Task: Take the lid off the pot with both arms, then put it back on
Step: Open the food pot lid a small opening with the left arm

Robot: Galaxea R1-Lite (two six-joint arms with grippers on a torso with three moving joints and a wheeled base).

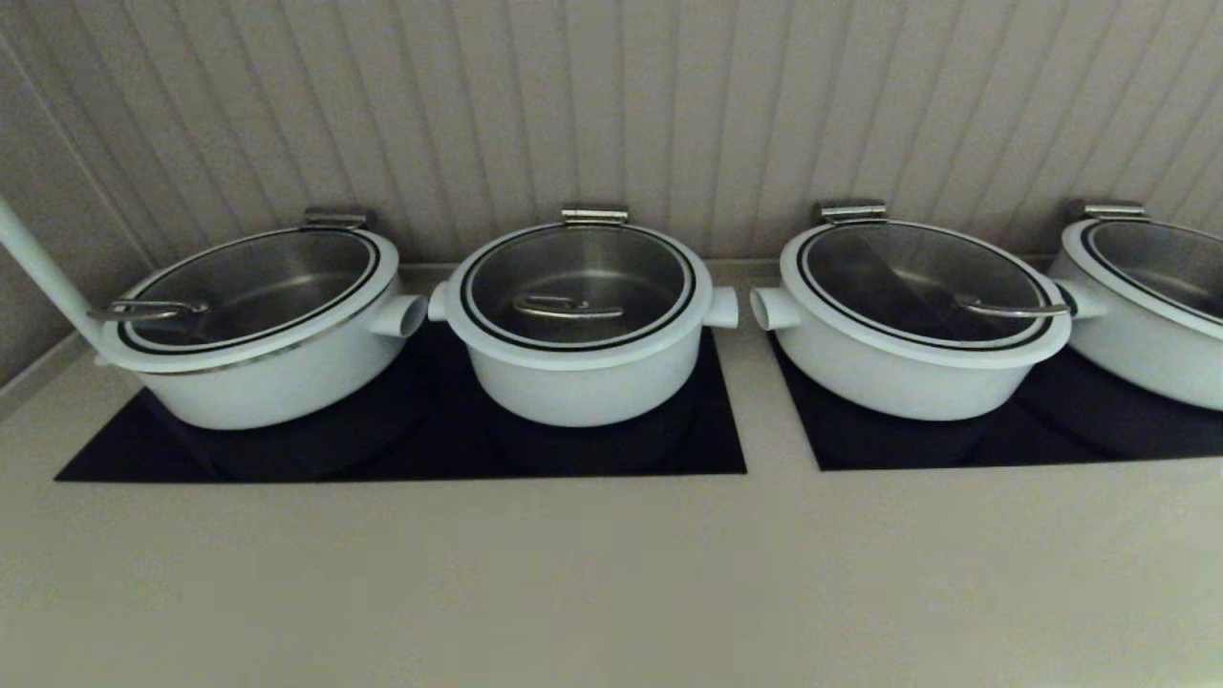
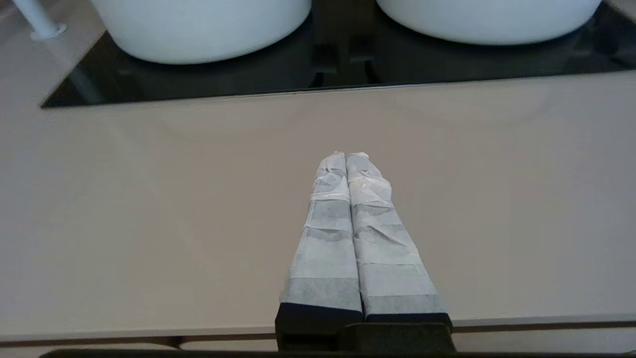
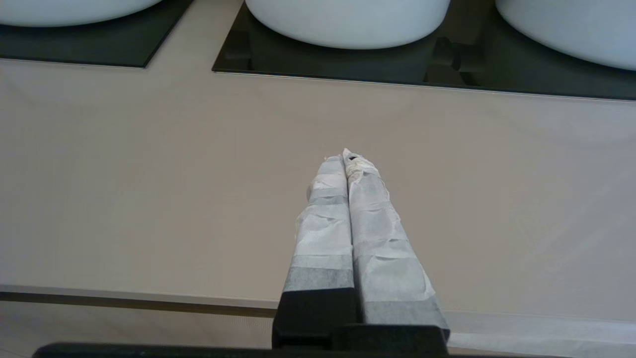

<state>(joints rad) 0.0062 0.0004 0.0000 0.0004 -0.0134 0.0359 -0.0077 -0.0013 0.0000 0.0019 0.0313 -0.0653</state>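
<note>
The pot (image 1: 585, 382) is the wide, shallow white one, second from the left, on a black cooktop (image 1: 712, 449). Its glass lid (image 1: 577, 287) lies closed on it, the curved steel handle (image 1: 566, 308) at its centre. Neither arm shows in the head view. In the left wrist view my left gripper (image 2: 346, 155) is shut and empty, low over the beige counter, well short of the pot (image 2: 487, 22). In the right wrist view my right gripper (image 3: 344, 156) is also shut and empty over the counter, and the pot (image 3: 64, 7) shows far off to one side.
Three similar white pots with lids stand in the same row: one at the left (image 1: 258, 363) and two at the right (image 1: 908, 368) (image 1: 1147, 325). A white pole (image 1: 43, 277) leans at the far left. The panelled wall (image 1: 611, 115) runs close behind. Beige counter (image 1: 611, 573) lies in front.
</note>
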